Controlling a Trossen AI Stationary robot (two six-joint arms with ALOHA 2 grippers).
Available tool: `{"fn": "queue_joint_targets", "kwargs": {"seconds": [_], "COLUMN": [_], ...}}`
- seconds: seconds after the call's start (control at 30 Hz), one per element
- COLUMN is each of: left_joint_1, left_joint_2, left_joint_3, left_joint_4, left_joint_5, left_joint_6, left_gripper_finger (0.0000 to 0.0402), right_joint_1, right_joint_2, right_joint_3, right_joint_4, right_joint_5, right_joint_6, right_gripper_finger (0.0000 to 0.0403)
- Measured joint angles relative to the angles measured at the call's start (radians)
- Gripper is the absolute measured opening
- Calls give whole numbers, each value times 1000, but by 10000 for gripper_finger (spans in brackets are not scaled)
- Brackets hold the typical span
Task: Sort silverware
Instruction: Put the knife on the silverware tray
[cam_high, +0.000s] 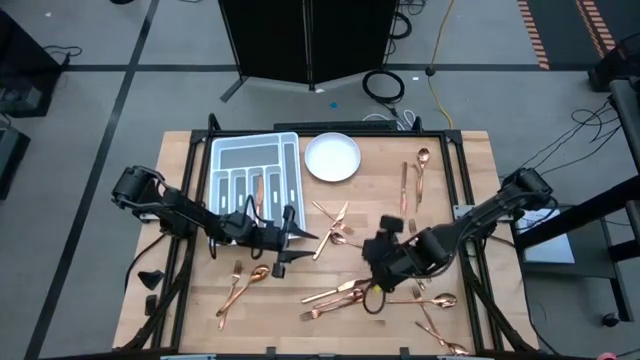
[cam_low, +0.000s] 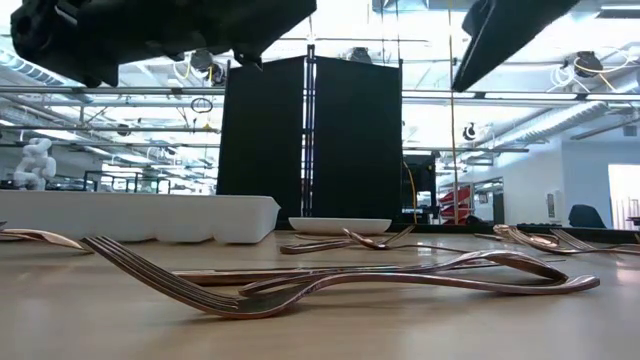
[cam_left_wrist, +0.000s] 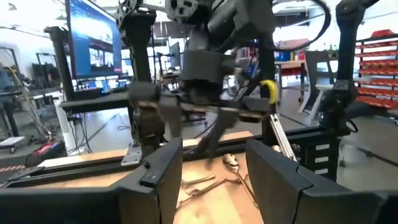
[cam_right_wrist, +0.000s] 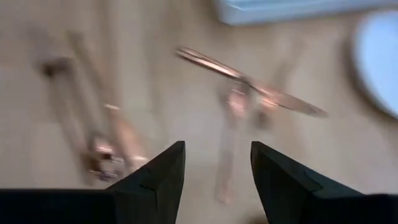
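Copper silverware lies scattered flat on the wooden table: a crossed group (cam_high: 335, 232) (cam_right_wrist: 249, 84) at the middle, forks (cam_high: 340, 295) (cam_low: 330, 280) near the front, a spoon and a fork (cam_high: 243, 283) at the front left, and more at the far right (cam_high: 420, 175). My left gripper (cam_high: 300, 238) (cam_left_wrist: 214, 155) stands open left of the crossed group, pointing about level toward the table's right, with nothing between its fingers. My right gripper (cam_high: 372, 255) (cam_right_wrist: 217, 155) hangs open above the table right of that group, slanting down, also empty.
A grey compartmented tray (cam_high: 255, 165) (cam_low: 140, 215) stands at the far left and a white round plate (cam_high: 332, 157) (cam_low: 340, 225) beside it. More silverware (cam_high: 440, 335) lies at the front right corner. The two grippers face each other closely over the table's middle.
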Motion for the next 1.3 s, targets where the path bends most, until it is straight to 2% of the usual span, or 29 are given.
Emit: {"fn": "queue_joint_targets", "kwargs": {"seconds": [0.1, 0.17, 0.23, 0.4, 0.57, 0.63, 0.77, 0.83, 0.97, 1.1, 1.3], "left_joint_1": [0, 0, 4, 30, 49, 51, 51, 51, 51, 45, 45], "left_joint_2": [0, 0, 0, -1, -1, -1, 0, 0, 0, 0, 0], "left_joint_3": [0, 0, 0, 13, 39, 49, 61, 62, 62, 62, 62], "left_joint_4": [-1, -3, 2, 70, -25, -79, -138, -154, -163, -176, -180], "left_joint_5": [-60, -95, -113, -115, 15, 31, 32, 33, 34, 34, 34], "left_joint_6": [0, 0, 1, 17, -76, -79, -80, -79, -110, -132, -132], "left_gripper_finger": [171, 171, 171, 171, 171, 171, 171, 171, 171, 171, 171], "right_joint_1": [-12, -13, -17, -93, -297, -402, -599, -674, -812, -869, -876], "right_joint_2": [-3, -21, -63, -266, -456, -497, -503, -482, -412, -322, -202], "right_joint_3": [48, 41, 5, -193, -415, -500, -615, -629, -630, -630, -630], "right_joint_4": [-228, -378, -454, -414, -294, -191, 73, 171, 226, 247, 322], "right_joint_5": [44, 51, 51, 62, 54, -6, -115, -115, -110, -137, -140], "right_joint_6": [107, 196, 291, 519, 669, 669, 523, 465, 406, 384, 346], "right_gripper_finger": [173, 173, 173, 173, 173, 173, 173, 173, 173, 173, 173]}}
